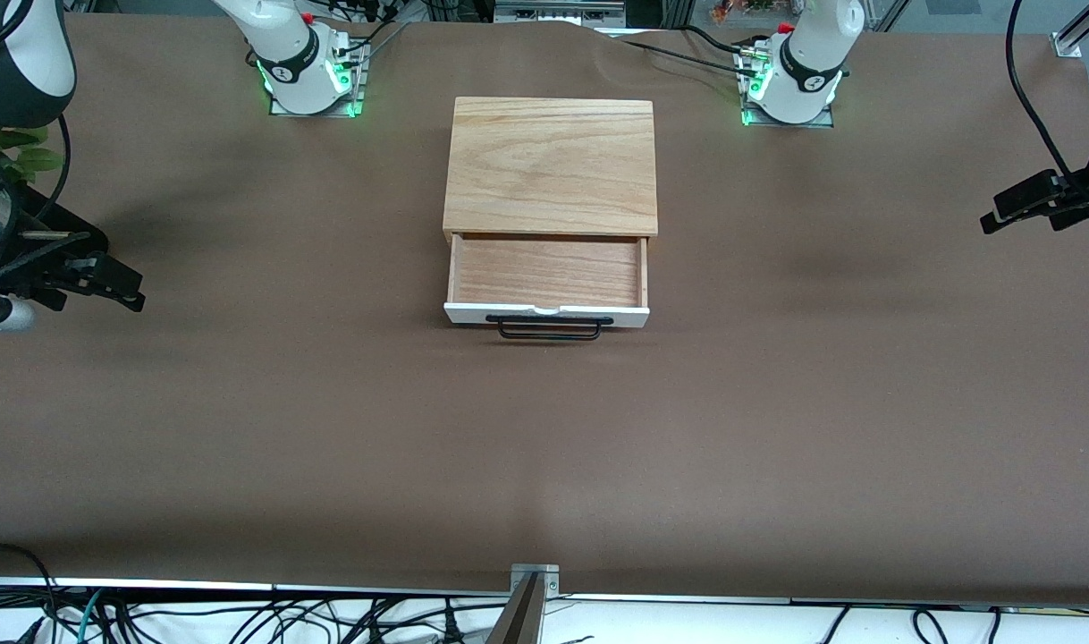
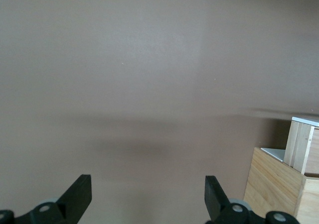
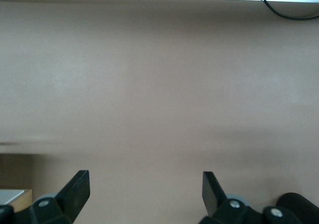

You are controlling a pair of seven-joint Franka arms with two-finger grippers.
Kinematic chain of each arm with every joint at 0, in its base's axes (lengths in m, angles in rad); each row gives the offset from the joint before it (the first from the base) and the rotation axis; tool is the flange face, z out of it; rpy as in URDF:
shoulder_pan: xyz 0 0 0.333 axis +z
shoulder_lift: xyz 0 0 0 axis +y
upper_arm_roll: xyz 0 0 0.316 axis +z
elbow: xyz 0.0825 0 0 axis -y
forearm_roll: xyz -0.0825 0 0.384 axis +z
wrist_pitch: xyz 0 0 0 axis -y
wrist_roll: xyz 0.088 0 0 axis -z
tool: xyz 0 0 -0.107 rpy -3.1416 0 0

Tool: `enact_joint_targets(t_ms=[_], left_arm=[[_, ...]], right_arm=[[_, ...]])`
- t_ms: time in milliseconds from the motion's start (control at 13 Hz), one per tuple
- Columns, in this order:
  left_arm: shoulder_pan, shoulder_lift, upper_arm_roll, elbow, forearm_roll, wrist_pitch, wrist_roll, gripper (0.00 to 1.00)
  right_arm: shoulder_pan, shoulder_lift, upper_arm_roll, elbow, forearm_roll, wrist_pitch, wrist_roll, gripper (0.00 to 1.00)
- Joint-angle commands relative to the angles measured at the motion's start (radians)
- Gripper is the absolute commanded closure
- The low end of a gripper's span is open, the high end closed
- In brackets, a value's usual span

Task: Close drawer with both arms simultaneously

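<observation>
The drawer point(image 1: 547, 282) stands pulled out of its oak box point(image 1: 552, 165) mid-table. The left gripper point(image 1: 1041, 204) and right gripper point(image 1: 97, 282) hover over the table's ends, fingers spread apart, empty.

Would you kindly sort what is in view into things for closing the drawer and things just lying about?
For the job:
drawer, pulled open
left gripper, open
right gripper, open

Lying about:
box top
green plant
cables

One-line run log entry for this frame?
drawer: open, empty | left gripper: open, over bare table | right gripper: open, over bare table | contact: none
</observation>
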Motion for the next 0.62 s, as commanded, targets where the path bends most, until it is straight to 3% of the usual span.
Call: enact_joint_targets(t_ms=[0,538], left_arm=[[0.004,0.008,-0.002,0.016,-0.021,-0.006,0.020,0.00],[0.002,0.008,-0.003,0.016,-0.021,-0.005,0.020,0.00]], right_arm=[[-0.001,0.002,0.001,0.006,0.018,-0.001,0.010,0.00],[0.002,0.002,0.002,0.004,0.018,-0.007,0.009,0.00]])
